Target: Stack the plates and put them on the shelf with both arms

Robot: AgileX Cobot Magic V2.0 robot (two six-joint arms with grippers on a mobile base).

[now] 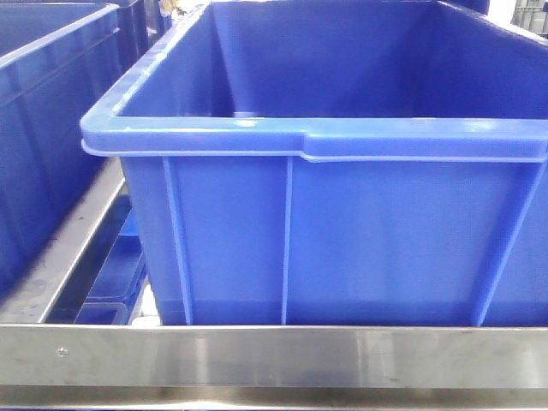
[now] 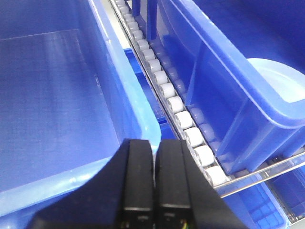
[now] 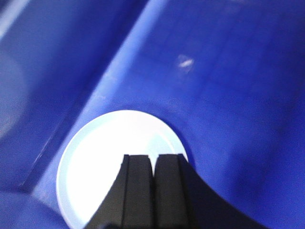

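Observation:
A pale bluish-white plate [image 3: 107, 157] lies flat on the floor of a blue crate [image 3: 228, 95]. My right gripper [image 3: 153, 157] hangs shut and empty just above the plate's near right edge. In the left wrist view a plate [image 2: 279, 81] shows inside the right-hand crate [image 2: 224, 81], partly hidden by its rim. My left gripper [image 2: 155, 143] is shut on nothing, over the near corner of the left crate [image 2: 57, 95]. The shelf's steel front rail [image 1: 274, 355] runs along the bottom of the front view, where neither gripper shows.
A large blue crate [image 1: 342, 214] fills the front view, with another crate [image 1: 43, 128] to its left. A track of white rollers [image 2: 167, 90] runs between the two crates. More blue crates [image 2: 257, 210] sit on the level below.

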